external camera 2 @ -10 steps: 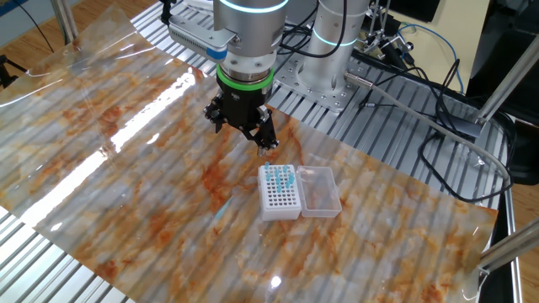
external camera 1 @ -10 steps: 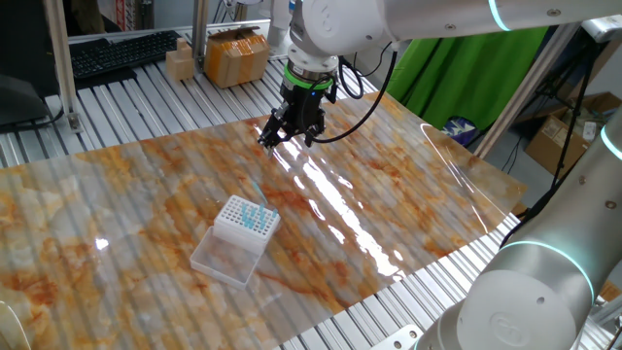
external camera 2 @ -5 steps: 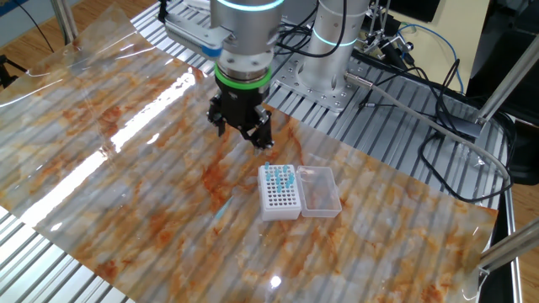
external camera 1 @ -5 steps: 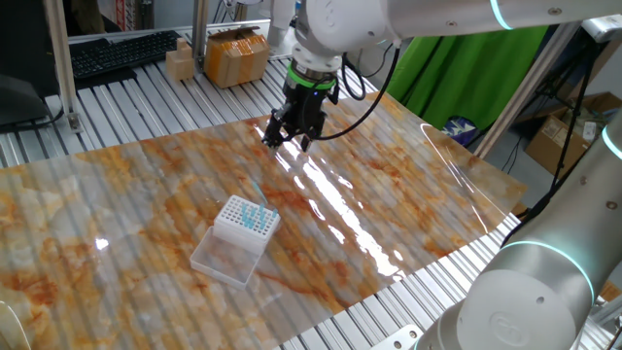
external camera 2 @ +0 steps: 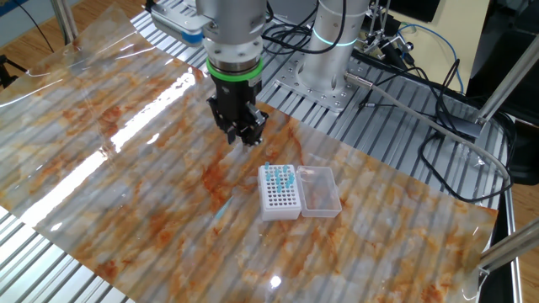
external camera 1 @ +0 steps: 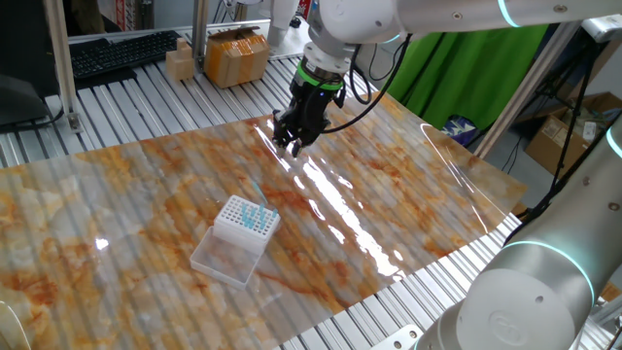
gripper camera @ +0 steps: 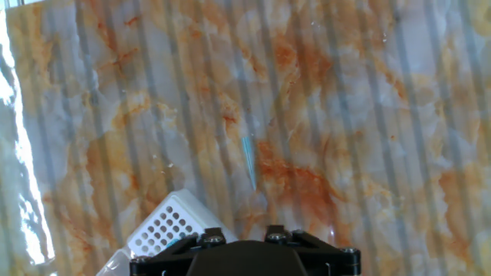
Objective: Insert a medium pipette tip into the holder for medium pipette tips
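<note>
Upper centre of one fixed view: pincer (external camera 1: 293, 143) hangs above the surface (external camera 1: 408, 185); finger gap unclear. Holder for medium pipette tips (external camera 1: 245, 221) sits lower left, apart. Other fixed view: pincer (external camera 2: 244, 136) upper left of holder (external camera 2: 280, 192). Hand view: medium pipette tip (gripper camera: 249, 161) lies loose mid-frame; holder (gripper camera: 170, 225) at bottom left.

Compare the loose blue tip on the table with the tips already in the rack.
The loose tip lies flat on the table, alone; the racked tips stand upright in the holder, clustered at one end. Both are pale blue and slender.
</note>
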Controlling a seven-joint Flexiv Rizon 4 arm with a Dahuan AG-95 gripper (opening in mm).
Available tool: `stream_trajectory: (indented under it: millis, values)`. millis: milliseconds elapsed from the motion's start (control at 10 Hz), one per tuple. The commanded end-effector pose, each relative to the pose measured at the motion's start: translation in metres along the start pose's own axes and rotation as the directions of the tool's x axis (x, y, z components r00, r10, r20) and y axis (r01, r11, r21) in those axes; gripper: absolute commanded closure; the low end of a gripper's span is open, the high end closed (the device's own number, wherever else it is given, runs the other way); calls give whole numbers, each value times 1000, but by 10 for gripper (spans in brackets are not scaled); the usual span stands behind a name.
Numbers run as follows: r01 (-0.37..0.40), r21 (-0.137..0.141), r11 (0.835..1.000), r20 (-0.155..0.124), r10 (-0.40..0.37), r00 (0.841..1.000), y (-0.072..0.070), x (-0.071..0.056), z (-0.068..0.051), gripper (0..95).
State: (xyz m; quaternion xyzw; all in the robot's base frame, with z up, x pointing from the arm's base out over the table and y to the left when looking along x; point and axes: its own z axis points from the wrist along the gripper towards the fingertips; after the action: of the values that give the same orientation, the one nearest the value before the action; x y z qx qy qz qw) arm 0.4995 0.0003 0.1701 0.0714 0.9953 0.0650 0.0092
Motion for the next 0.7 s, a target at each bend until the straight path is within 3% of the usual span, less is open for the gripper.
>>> stream_trajectory:
  millis: [100, 500, 700]
  values:
    - [0, 2, 1000, 0, 0, 1000, 0, 0, 0, 950]
    - [17, 8, 1000, -1, -17, 1000, 0, 1, 1, 950]
    - [35, 30, 999, 1, -35, 999, 0, 1, 1, 950]
